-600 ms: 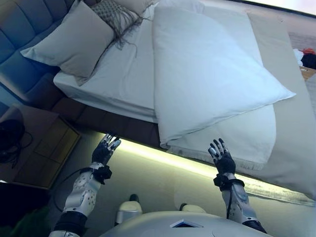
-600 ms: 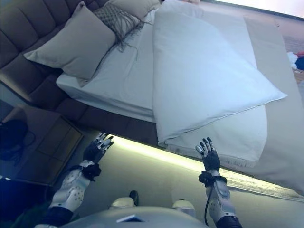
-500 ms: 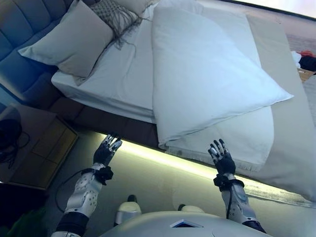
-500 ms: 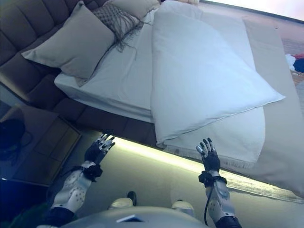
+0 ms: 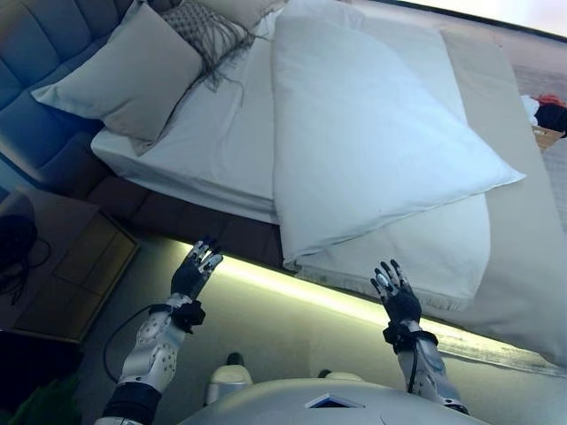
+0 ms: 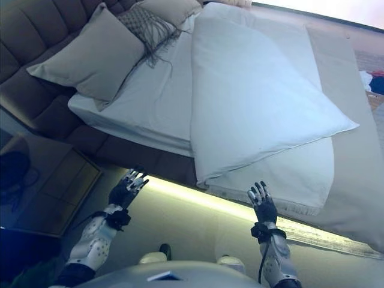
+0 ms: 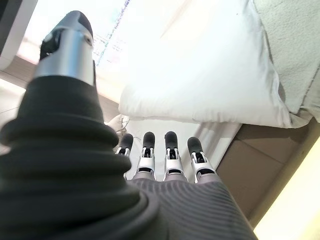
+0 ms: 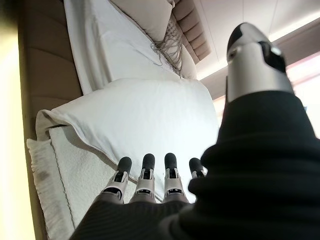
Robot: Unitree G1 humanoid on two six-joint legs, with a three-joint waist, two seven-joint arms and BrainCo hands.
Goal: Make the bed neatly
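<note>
duvet (image 5: 372, 133) folded diagonally, corner pointing right

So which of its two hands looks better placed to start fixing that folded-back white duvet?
Probably the right hand. It hovers open just below the duvet's hanging edge, over the fringed blanket. The left hand, also open, faces the bare bed frame, away from any loose cover.
</note>
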